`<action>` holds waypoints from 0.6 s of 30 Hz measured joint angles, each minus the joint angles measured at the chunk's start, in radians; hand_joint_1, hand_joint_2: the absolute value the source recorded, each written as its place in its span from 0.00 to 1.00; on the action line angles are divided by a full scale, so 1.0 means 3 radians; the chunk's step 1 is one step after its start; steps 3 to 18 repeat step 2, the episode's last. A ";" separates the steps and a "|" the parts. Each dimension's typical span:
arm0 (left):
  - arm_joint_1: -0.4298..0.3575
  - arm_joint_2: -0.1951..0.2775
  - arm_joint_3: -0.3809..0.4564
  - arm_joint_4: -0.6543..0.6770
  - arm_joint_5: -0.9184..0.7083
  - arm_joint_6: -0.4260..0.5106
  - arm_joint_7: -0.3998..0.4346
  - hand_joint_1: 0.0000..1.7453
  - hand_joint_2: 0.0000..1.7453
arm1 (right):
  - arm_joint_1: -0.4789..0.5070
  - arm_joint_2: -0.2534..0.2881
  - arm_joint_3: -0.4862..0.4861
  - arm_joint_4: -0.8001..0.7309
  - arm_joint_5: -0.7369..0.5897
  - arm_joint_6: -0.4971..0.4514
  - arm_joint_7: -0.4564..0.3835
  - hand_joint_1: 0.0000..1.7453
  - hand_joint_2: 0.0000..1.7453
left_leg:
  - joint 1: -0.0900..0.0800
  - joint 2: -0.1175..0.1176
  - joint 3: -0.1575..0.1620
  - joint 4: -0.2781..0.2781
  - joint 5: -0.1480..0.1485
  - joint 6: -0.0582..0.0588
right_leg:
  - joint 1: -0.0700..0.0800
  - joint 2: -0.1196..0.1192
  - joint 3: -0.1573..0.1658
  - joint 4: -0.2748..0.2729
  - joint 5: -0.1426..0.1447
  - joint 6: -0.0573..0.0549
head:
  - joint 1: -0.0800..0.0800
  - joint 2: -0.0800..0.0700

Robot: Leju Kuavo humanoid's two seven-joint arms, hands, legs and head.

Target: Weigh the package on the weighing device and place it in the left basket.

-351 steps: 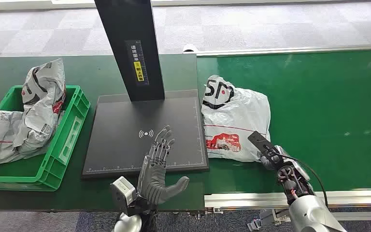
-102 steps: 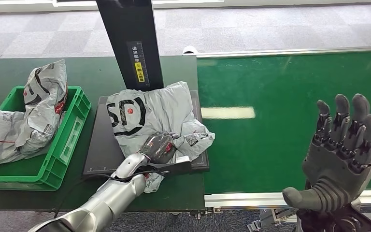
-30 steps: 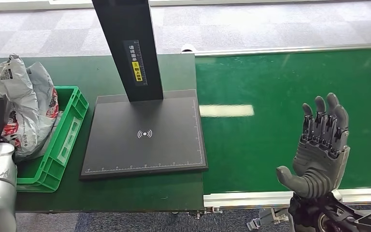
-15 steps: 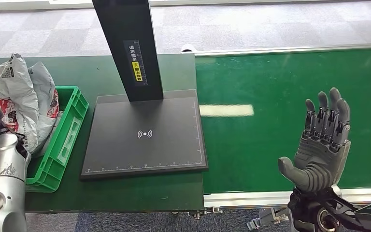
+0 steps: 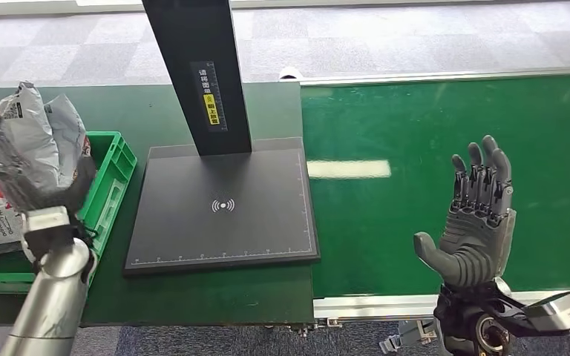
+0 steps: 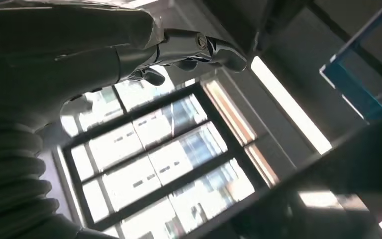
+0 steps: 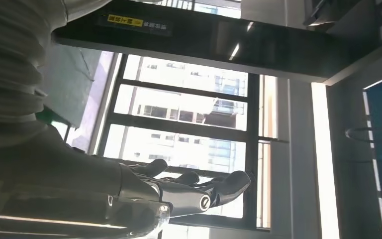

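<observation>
Over the basket, left hand spread above package

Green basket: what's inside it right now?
Grey-white packages are piled in the green basket, rising above its rim. The left hand, fingers spread, is raised in front of the pile and covers part of it. The basket floor and anything beneath the packages are hidden.

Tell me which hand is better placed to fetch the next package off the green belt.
Right. The right hand hangs open above the green belt; the left hand is over at the basket with the packages.
</observation>
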 joint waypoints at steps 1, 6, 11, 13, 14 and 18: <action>0.0140 -0.0055 -0.0241 -0.0090 0.0129 -0.0085 0.0024 0.00 1.00 | 0.0001 -0.0004 0.0031 0.0044 0.0164 -0.0157 0.0025 0.00 1.00 | -0.0002 -0.0001 0.0000 0.0000 -0.0001 0.0002 | -0.0002 -0.0001 0.0002 0.0000 -0.0002 0.0002 | 0.0001 0.0000; 0.0211 -0.0086 -0.0372 -0.0132 0.0207 -0.0134 0.0038 0.00 1.00 | 0.0001 -0.0006 0.0046 0.0068 0.0252 -0.0240 0.0039 0.00 1.00 | -0.0003 -0.0003 0.0000 0.0000 -0.0002 0.0003 | -0.0003 -0.0002 0.0003 0.0000 -0.0003 0.0004 | 0.0002 0.0000; 0.0211 -0.0086 -0.0372 -0.0132 0.0207 -0.0134 0.0038 0.00 1.00 | 0.0001 -0.0006 0.0046 0.0068 0.0252 -0.0240 0.0039 0.00 1.00 | -0.0003 -0.0003 0.0000 0.0000 -0.0002 0.0003 | -0.0003 -0.0002 0.0003 0.0000 -0.0003 0.0004 | 0.0002 0.0000; 0.0211 -0.0086 -0.0372 -0.0132 0.0207 -0.0134 0.0038 0.00 1.00 | 0.0001 -0.0006 0.0046 0.0068 0.0252 -0.0240 0.0039 0.00 1.00 | -0.0003 -0.0003 0.0000 0.0000 -0.0002 0.0003 | -0.0003 -0.0002 0.0003 0.0000 -0.0003 0.0004 | 0.0002 0.0000; 0.0211 -0.0086 -0.0372 -0.0132 0.0207 -0.0134 0.0038 0.00 1.00 | 0.0001 -0.0006 0.0046 0.0068 0.0252 -0.0240 0.0039 0.00 1.00 | -0.0003 -0.0003 0.0000 0.0000 -0.0002 0.0003 | -0.0003 -0.0002 0.0003 0.0000 -0.0003 0.0004 | 0.0002 0.0000; 0.0211 -0.0086 -0.0372 -0.0132 0.0207 -0.0134 0.0038 0.00 1.00 | 0.0001 -0.0006 0.0046 0.0068 0.0252 -0.0240 0.0039 0.00 1.00 | -0.0003 -0.0003 0.0000 0.0000 -0.0002 0.0003 | -0.0003 -0.0002 0.0003 0.0000 -0.0003 0.0004 | 0.0002 0.0000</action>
